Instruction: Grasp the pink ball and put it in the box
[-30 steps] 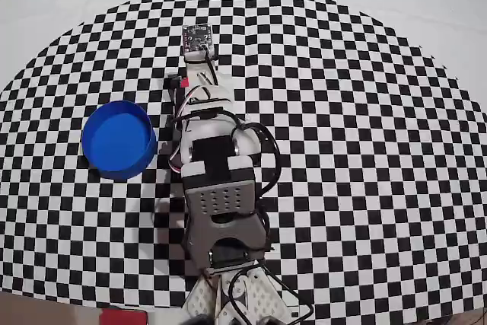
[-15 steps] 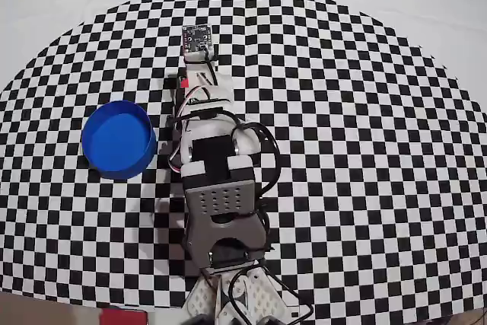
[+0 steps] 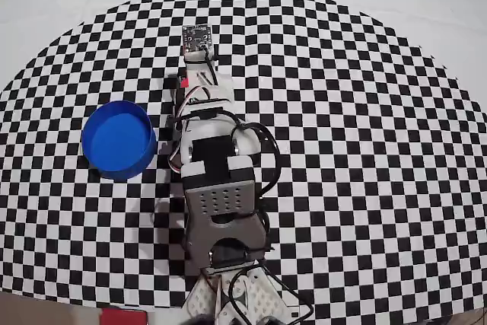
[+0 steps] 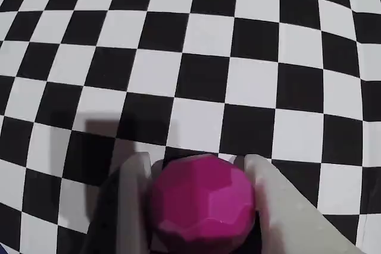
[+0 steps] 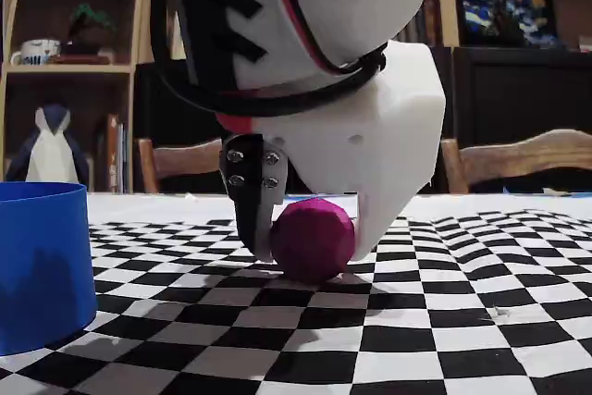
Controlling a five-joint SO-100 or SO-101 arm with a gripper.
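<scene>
The pink ball [image 4: 202,203] sits between my gripper's [image 4: 198,162] two fingers at the bottom of the wrist view, with both fingers against its sides. In the fixed view the ball [image 5: 313,240] rests on the checkered cloth, with my gripper [image 5: 313,249] shut around it. The blue round box [image 3: 125,169] stands left of the arm [image 3: 209,157] in the overhead view, about a hand's width away, and at the left edge of the fixed view [image 5: 42,265]. In the overhead view the arm hides the ball.
A black-and-white checkered cloth [image 3: 365,112] covers the table. A wrist circuit board [image 3: 196,36] tops the arm's far end. Chairs and shelves stand behind the table in the fixed view.
</scene>
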